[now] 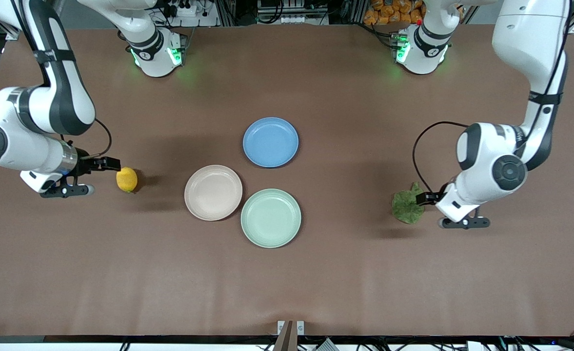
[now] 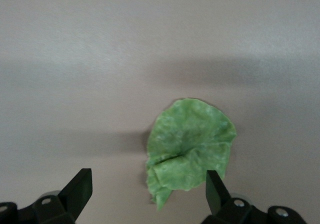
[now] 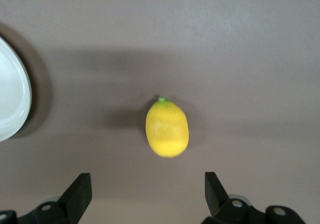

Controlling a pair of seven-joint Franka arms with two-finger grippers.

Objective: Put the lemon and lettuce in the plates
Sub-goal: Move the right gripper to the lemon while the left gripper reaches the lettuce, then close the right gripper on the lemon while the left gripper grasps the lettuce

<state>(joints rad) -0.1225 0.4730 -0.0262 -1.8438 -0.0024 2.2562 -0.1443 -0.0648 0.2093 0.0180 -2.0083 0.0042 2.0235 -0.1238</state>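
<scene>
Currently both claws spread, empty: right claw (image 3: 145,194) by small yellow lemon (image 1: 127,179) on brown table (image 1: 316,273), at pink plate's (image 1: 213,192) nine o'clock; lemon could roll. Left claw (image 2: 149,191) over ruffled green lettuce (image 1: 407,205), at mint plate's (image 1: 270,218) three o'clock; limp leaf may slip.

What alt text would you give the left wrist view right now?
The lettuce, a ruffled green leaf, lies flat on the brown table, with the open left gripper just short of it and nothing held between its two dark fingers.
</scene>
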